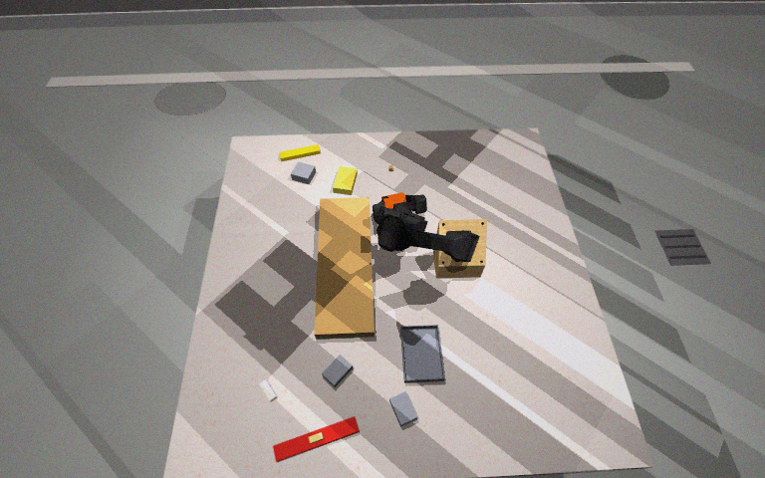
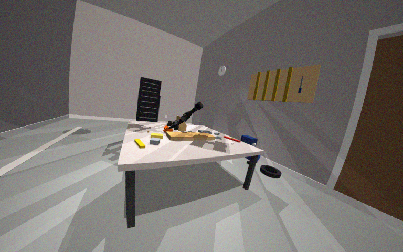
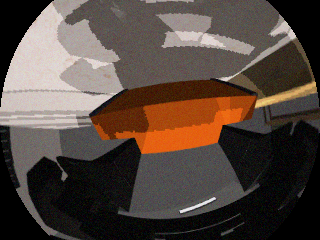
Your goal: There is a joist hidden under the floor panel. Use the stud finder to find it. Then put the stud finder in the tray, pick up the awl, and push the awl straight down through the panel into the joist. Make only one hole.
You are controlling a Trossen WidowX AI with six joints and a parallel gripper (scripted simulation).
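The orange stud finder (image 1: 393, 199) (image 2: 168, 128) (image 3: 180, 117) is between the black fingers of my gripper (image 3: 178, 132), which is shut on its narrower part. It is beside the far right corner of the tan floor panel (image 1: 344, 304) (image 2: 190, 136). I cannot tell whether it touches the table. The dark grey tray (image 1: 422, 360) (image 2: 204, 131) lies beyond the panel's near right corner in the top view and looks empty. A tiny brown piece (image 1: 389, 167) (image 2: 148, 131) lies behind the gripper; I cannot tell whether it is the awl. The joist is hidden.
A wooden block with dark bolts (image 1: 460, 269) is under the arm. A yellow block (image 1: 345, 179), a yellow bar (image 1: 299, 152) and a grey block (image 1: 303, 172) lie past the panel's far end. A red bar (image 1: 293, 445), two grey blocks (image 1: 337, 370) (image 1: 403, 408) and a white piece (image 1: 268, 389) lie nearer.
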